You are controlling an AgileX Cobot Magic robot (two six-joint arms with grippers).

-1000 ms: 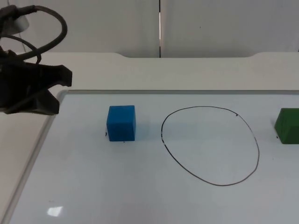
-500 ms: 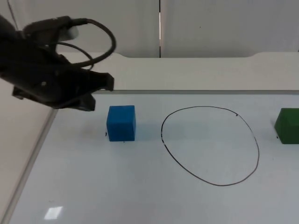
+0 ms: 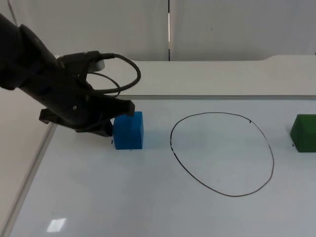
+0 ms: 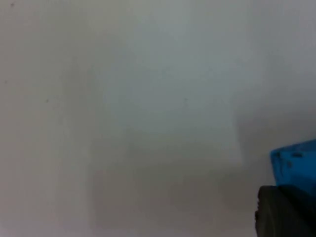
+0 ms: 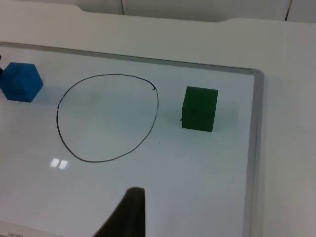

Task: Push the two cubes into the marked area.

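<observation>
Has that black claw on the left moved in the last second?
Yes. The left gripper has swung in from the table's left edge toward the blue cube, which has stayed put, and now sits right beside it.

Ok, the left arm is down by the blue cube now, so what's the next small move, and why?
Probably a short sideways push toward the drawn circle. The left end effector sits at the blue cube on the side facing away from the circle, and the cube stands outside the line, so pushing it across should bring it inside. The green cube also waits outside.
</observation>
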